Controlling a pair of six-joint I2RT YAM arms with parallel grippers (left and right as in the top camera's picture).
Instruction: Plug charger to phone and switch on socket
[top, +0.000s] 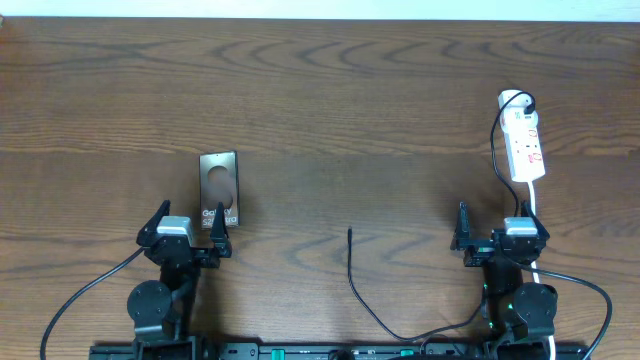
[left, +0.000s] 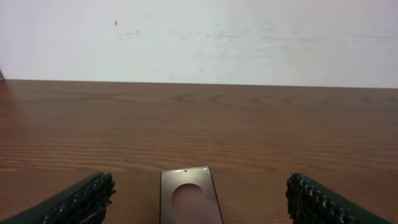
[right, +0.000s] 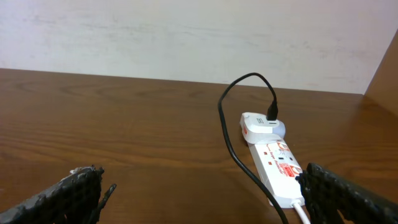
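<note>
Reach not begun: left gripper (top: 190, 215) and right gripper (top: 500, 226) both stand wide, holding nothing.

Overhead: the charger (top: 349, 262) tip lies loose between my arms, the phone (top: 219, 188) just ahead of my left gripper, the socket (top: 525, 145) beyond my right. Left wrist: phone centred between my fingers (left: 81, 200); I judge I should steady it there. Right wrist: cable plugged at the socket; pinch the loose tip close to its end.

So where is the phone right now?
In the overhead view the phone lies flat on the left side of the table, just in front of the open left end effector.
</note>
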